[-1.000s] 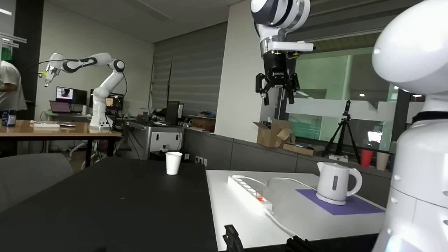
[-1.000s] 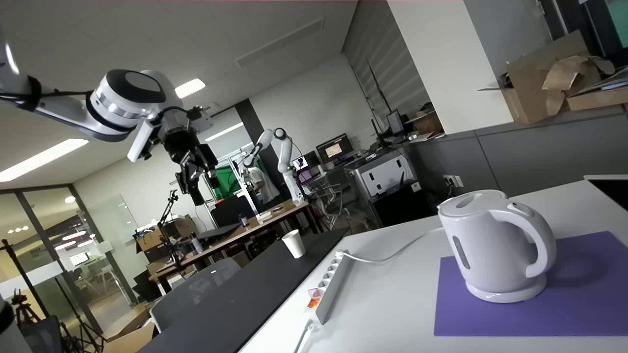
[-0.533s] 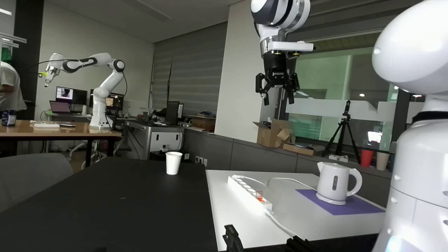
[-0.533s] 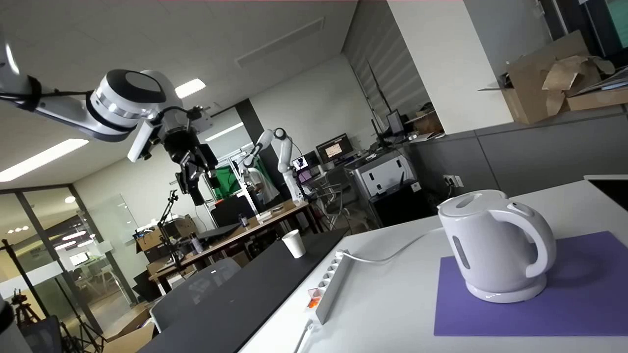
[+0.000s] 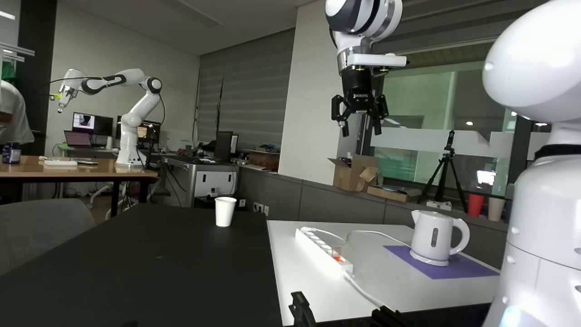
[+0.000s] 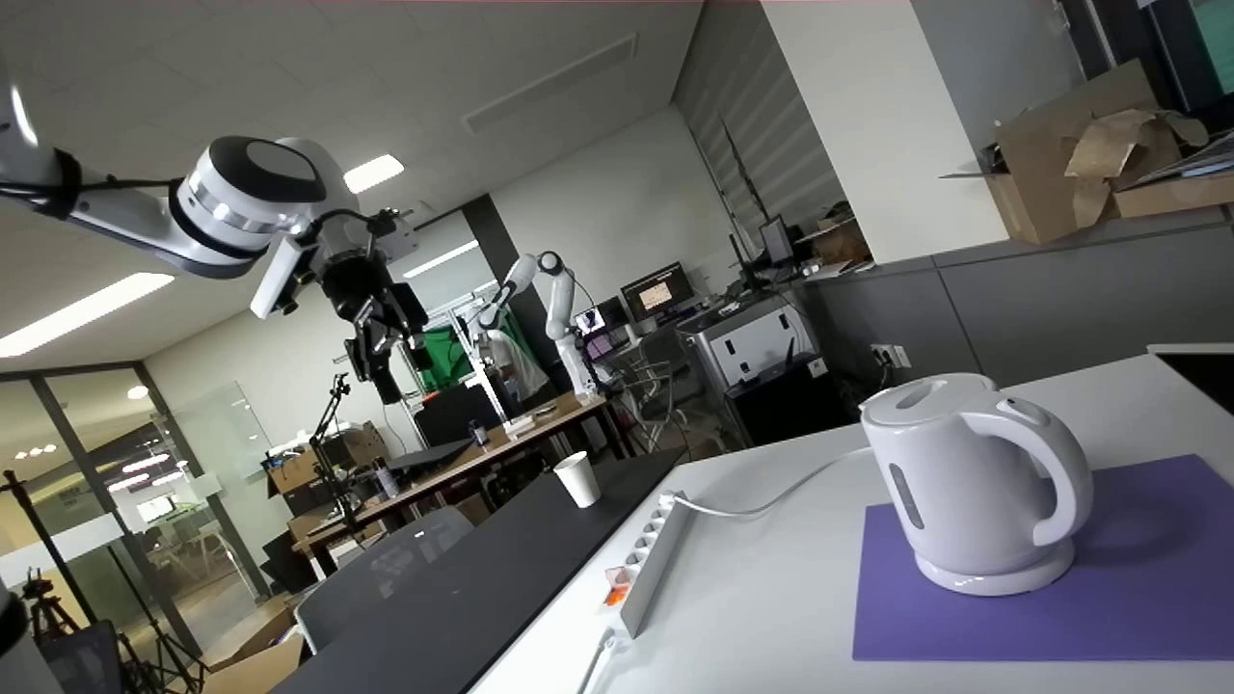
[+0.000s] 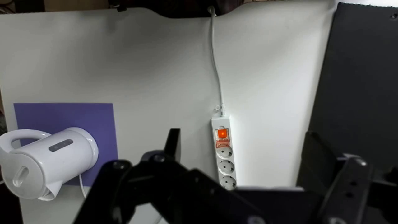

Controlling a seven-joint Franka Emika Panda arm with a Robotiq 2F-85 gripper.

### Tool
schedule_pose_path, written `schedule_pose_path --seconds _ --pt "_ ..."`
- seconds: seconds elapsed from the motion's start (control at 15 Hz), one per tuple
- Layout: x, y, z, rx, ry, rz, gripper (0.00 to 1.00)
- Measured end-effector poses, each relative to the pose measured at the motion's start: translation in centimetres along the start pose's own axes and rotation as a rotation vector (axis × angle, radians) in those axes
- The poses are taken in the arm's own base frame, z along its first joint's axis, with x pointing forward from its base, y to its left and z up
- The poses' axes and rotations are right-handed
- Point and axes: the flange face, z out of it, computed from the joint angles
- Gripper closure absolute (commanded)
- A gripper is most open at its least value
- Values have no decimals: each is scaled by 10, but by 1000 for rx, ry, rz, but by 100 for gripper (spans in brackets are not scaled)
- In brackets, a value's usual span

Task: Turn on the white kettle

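Observation:
The white kettle [image 5: 431, 236] stands upright on a purple mat; it also shows in an exterior view [image 6: 950, 501] and at the left in the wrist view [image 7: 67, 161]. A loop handle is on one side and a cord runs from its base. I cannot make out a switch or light on it. My gripper [image 5: 361, 128] is open and empty, high above the table; it also shows in an exterior view [image 6: 400, 376]. In the wrist view the fingers [image 7: 242, 137] are wide apart, with the power strip far below between them.
The white power strip [image 7: 220, 121] lies on the white table, its orange switch [image 7: 222, 133] lit and its clear cover flipped open. Cords run from both strip ends. A white paper cup [image 5: 224, 212] stands on the black table [image 5: 159, 272]. The purple mat [image 6: 1138, 617] lies under the kettle.

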Motion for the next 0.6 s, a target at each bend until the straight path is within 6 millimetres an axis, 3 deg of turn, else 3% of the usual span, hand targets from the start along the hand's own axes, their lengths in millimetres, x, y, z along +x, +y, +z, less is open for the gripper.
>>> schedule_pose_path --seconds 0.47,0.6 --pt "0 0 0 0 0 -1 0" --pt "1 8 3 -5 -3 30 0"
